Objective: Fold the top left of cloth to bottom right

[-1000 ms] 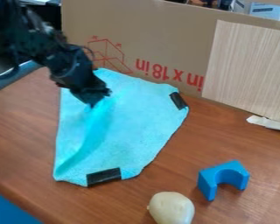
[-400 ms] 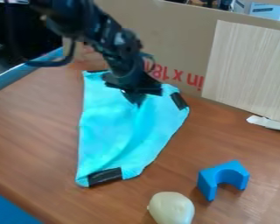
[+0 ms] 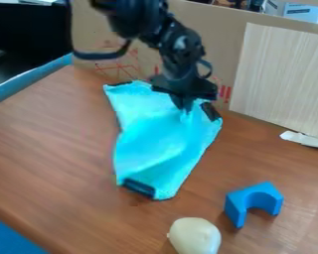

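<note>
Lying on the brown table, before the cardboard: one cloth, bright turquoise, matt, soft. Outline long and uneven, narrowing toward the lower end; left edge bent inward midway. Surface rumpled, with a broad shallow crease running down its length. Black strip along the lower end; second strip, also black, at the upper right corner; thin dark edging at the upper left. Gripper: clamped on the cloth near its upper right, fabric gathered at the tips.
</note>
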Motion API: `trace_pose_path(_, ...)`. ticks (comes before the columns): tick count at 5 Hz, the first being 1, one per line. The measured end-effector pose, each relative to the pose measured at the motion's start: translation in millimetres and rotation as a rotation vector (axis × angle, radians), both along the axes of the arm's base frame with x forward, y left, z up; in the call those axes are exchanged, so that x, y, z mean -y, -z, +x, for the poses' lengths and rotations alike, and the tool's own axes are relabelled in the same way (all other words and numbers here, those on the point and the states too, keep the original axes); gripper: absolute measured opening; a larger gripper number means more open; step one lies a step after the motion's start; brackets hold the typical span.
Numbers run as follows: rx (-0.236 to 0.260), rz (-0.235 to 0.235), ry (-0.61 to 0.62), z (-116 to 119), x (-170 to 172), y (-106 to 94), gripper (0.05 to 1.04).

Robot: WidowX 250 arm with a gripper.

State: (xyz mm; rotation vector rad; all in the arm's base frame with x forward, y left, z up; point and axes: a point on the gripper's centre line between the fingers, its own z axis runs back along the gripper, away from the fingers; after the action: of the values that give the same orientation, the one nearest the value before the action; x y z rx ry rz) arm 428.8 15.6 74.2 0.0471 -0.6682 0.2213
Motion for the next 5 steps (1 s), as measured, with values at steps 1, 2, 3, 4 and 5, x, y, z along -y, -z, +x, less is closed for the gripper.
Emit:
trace_pose_path(1,0.014,0.004,-0.017,10,14,-2.5,0.051)
trace_pose_path(2,0.007,0.0,-0.015,19,27,-4.0,0.073)
trace_pose_path(3,-0.047,0.003,0.008,18,36,-2.9,0.214)
trace_pose_path(4,-0.147,-0.019,0.143,6,43,2.6,0.463)
trace_pose_path(5,-0.139,-0.072,0.284,-21,20,-52.4,0.757)
